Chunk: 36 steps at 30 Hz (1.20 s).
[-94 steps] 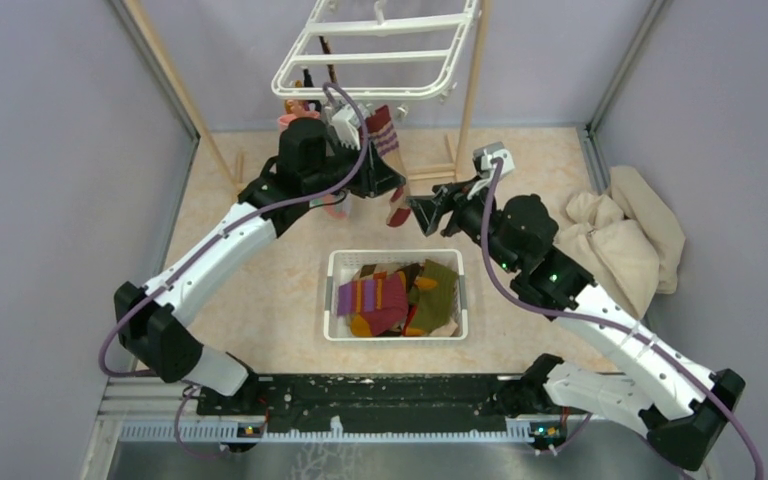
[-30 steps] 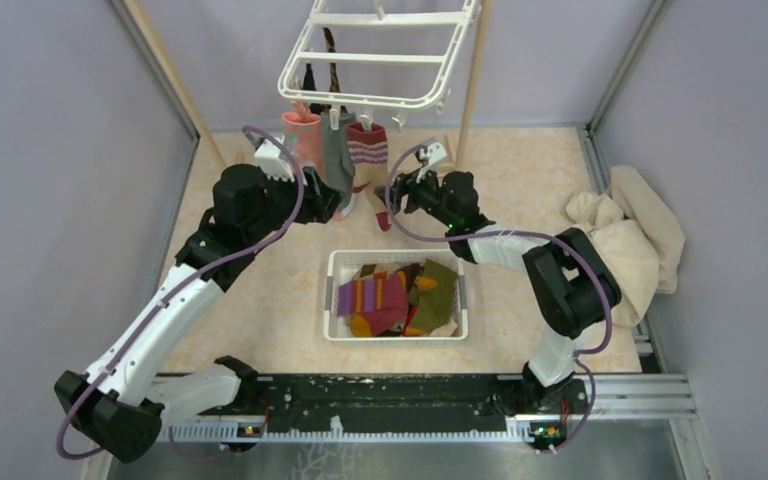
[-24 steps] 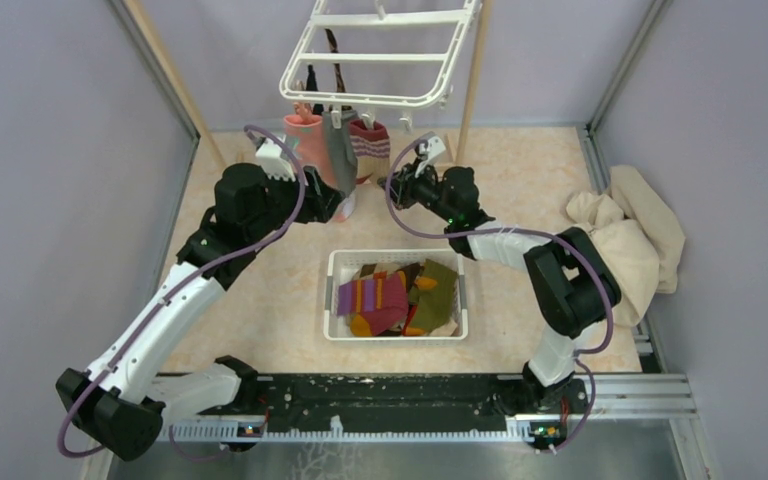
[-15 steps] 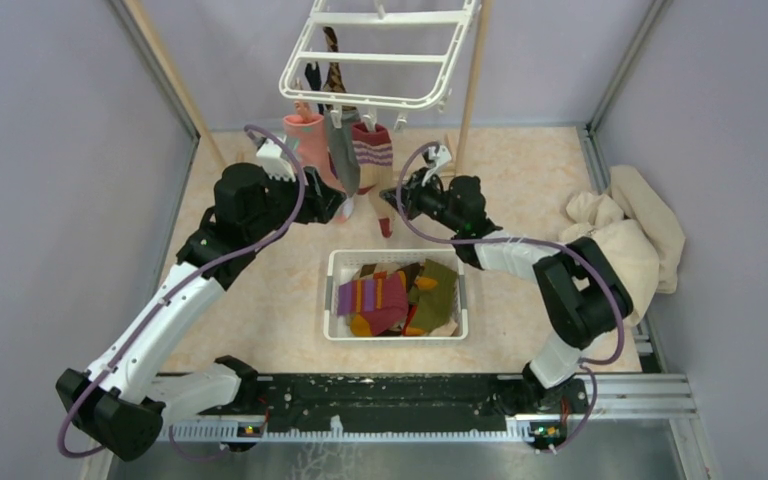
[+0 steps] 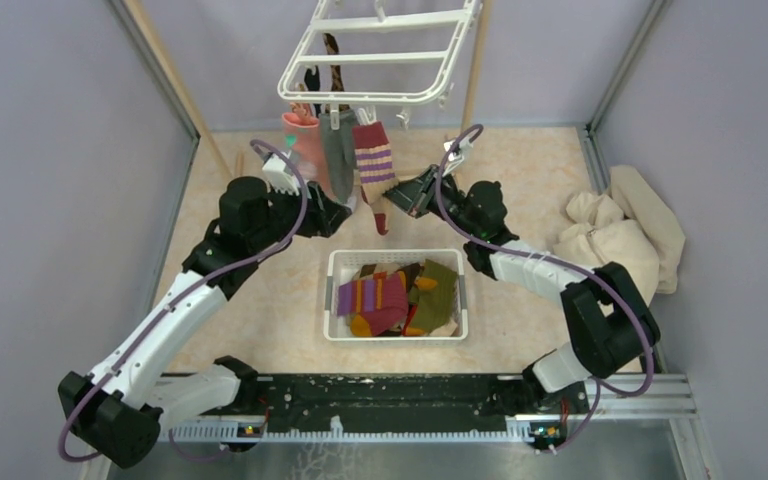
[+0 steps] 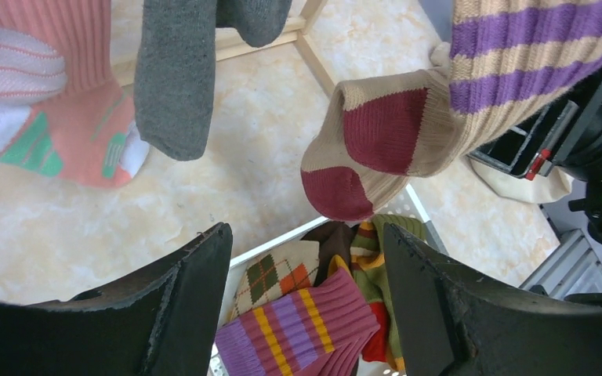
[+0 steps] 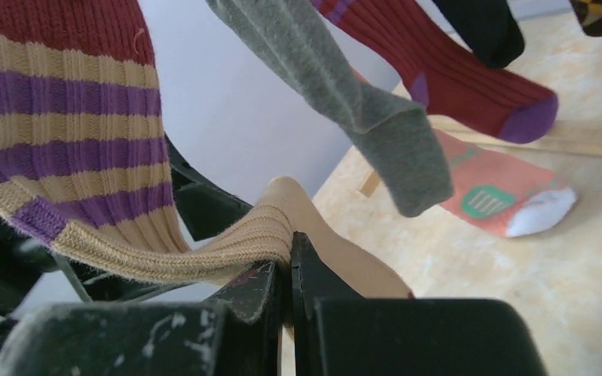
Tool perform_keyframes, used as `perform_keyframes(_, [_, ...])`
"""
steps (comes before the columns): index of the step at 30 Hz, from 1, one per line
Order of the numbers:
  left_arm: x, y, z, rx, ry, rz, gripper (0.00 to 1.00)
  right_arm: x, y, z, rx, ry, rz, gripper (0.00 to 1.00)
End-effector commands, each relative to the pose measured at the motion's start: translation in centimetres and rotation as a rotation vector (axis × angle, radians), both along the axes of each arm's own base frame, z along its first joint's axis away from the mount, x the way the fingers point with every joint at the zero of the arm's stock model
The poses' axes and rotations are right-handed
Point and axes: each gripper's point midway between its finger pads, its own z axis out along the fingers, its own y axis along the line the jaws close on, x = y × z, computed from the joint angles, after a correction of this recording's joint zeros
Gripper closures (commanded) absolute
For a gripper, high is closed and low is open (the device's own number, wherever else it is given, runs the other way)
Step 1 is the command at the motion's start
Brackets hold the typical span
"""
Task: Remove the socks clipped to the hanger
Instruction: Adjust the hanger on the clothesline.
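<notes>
- The right fingers [image 7: 302,274] are shut tight on the striped sock [image 7: 70,133], pinching its tan foot part.
- The left fingers [image 6: 180,305] are wide apart with nothing between them.
- The white basket [image 5: 400,253] of loose socks [image 6: 298,329] sits below the left fingers.
- The striped sock's red toe hangs just past the left fingers.
- The grey sock [image 6: 176,78] and the pink sock [image 6: 55,117] hang farther off, to their left.
- All three hang from the hanger [image 5: 380,97], down to about the height of both pairs of fingers.
</notes>
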Motion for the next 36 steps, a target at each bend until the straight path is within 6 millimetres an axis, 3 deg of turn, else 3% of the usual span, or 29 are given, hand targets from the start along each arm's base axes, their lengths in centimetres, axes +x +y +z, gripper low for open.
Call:
perform_keyframes(1, [-0.7, -0.5, 1.7, -0.073, -0.058, -0.038, 0.24, -1.6, 0.0, 4.7, 0.181, 0.012, 0.078, 1.0])
perform_keyframes(12, [-0.9, -0.5, 1.6, -0.089, -0.137, -0.056, 0.23, -4.4, 0.2, 6.1, 0.498, 0.112, 0.338, 1.0])
perform_keyframes(17, [-0.6, -1.6, 2.7, -0.132, -0.185, -0.103, 0.22, -4.7, 0.5, 5.7, 0.522, 0.146, 0.392, 1.0])
perform_keyframes(29, [0.6, -4.3, 2.7, -0.172, -0.186, -0.204, 0.21, -5.6, 1.1, 5.5, 0.54, 0.175, 0.481, 1.0])
perform_keyframes(32, [0.5, -4.5, 2.5, -0.176, -0.183, -0.218, 0.27, -5.8, 1.1, 5.9, 0.55, 0.174, 0.503, 1.0])
perform_keyframes(36, [0.2, -5.0, 2.6, -0.192, -0.184, -0.25, 0.53, -5.9, 1.2, 6.2, 0.547, 0.163, 0.513, 1.0])
